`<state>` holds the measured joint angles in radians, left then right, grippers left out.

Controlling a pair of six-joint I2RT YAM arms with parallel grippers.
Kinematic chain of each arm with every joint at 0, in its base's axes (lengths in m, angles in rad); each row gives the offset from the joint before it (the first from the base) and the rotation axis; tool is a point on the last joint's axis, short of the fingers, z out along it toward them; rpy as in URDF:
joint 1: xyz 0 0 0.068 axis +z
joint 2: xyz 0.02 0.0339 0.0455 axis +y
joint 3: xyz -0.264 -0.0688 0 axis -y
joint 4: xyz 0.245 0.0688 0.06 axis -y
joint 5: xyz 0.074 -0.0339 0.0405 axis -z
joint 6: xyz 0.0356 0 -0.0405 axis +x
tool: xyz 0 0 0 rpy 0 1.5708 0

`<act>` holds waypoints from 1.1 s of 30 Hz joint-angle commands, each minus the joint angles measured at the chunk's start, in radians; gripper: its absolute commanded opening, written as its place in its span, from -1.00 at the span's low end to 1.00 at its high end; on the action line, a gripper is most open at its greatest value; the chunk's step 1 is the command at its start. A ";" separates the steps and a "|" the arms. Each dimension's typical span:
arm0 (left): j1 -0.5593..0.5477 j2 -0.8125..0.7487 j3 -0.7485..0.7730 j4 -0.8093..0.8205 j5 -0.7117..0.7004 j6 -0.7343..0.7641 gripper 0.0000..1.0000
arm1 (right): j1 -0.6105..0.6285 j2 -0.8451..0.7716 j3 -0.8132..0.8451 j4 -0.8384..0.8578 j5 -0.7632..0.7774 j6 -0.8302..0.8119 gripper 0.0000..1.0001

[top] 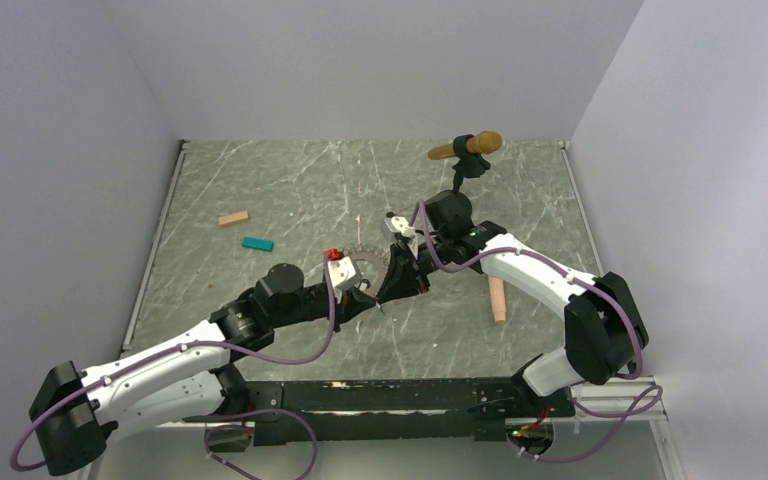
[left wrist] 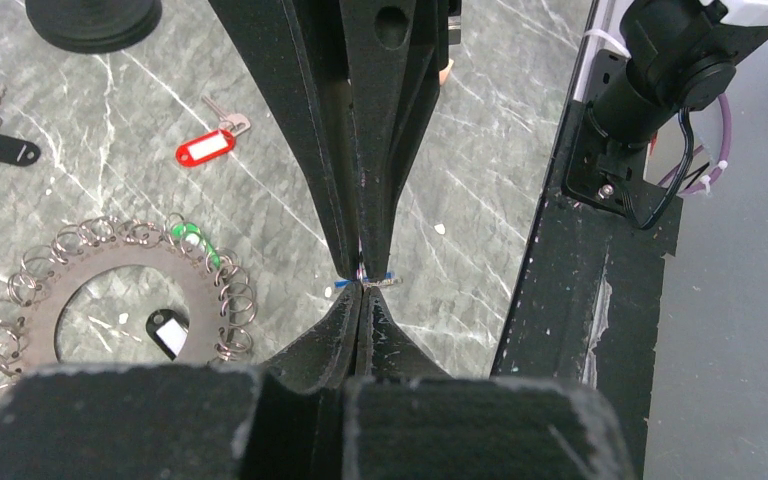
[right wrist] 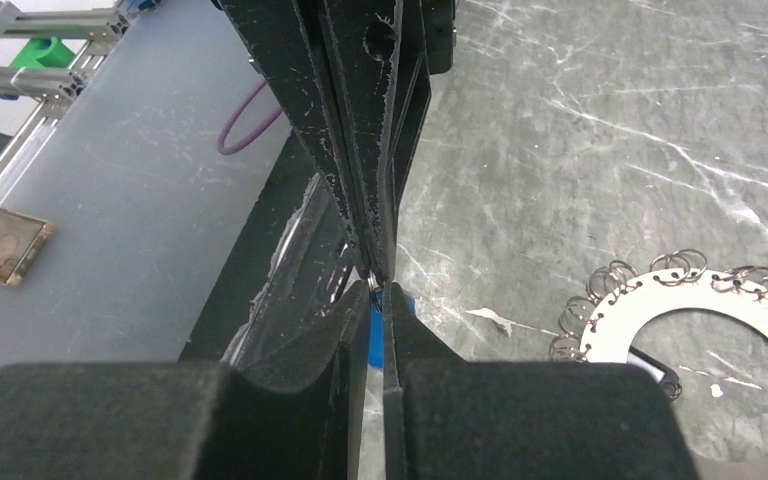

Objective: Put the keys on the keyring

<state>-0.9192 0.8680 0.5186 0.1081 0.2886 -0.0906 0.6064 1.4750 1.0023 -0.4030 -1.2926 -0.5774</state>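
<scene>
Counter (top: 290, 180): the two hands meet tip to tip over it, just beside the keyring.

Left hand (left wrist: 364, 292): clamped fully closed on the blue key's (right wrist: 374, 338) small metal ring.

Right hand (right wrist: 380, 292): on the same small ring from the opposite side, jaws a sliver apart. Can't tell if it grips.

Keyring (left wrist: 100, 262): flat on the counter, a ring plate edged with wire loops.

Green key (left wrist: 191, 239): at the keyring's rim, looks hooked on. Red key (left wrist: 203, 151): loose, apart from it.

My read of the step: handover or regrip of the blue key.

Next: one hand takes sole hold with the key's small ring exposed, then threads it onto a free loop. Needs fine alignment.
</scene>
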 commanded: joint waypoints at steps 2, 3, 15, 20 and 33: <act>-0.003 0.024 0.081 -0.102 -0.017 0.005 -1.00 | 0.007 -0.017 0.011 -0.011 0.010 -0.041 -0.72; -0.004 0.029 0.092 -0.121 -0.020 0.010 -1.00 | 0.007 -0.018 0.012 -0.012 0.013 -0.042 -0.71; -0.004 0.070 0.155 -0.222 -0.023 0.027 -1.00 | 0.023 -0.013 0.021 -0.045 0.032 -0.079 -0.74; -0.003 0.071 0.150 -0.210 -0.013 0.016 -1.00 | 0.034 -0.007 0.021 -0.051 0.036 -0.085 -0.71; -0.003 0.075 0.149 -0.201 -0.003 0.003 -1.00 | 0.051 -0.001 0.025 -0.065 0.051 -0.106 -0.66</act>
<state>-0.9199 0.9401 0.6312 -0.1181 0.2726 -0.0742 0.6498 1.4754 1.0023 -0.4633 -1.2320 -0.6529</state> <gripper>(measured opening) 0.009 0.171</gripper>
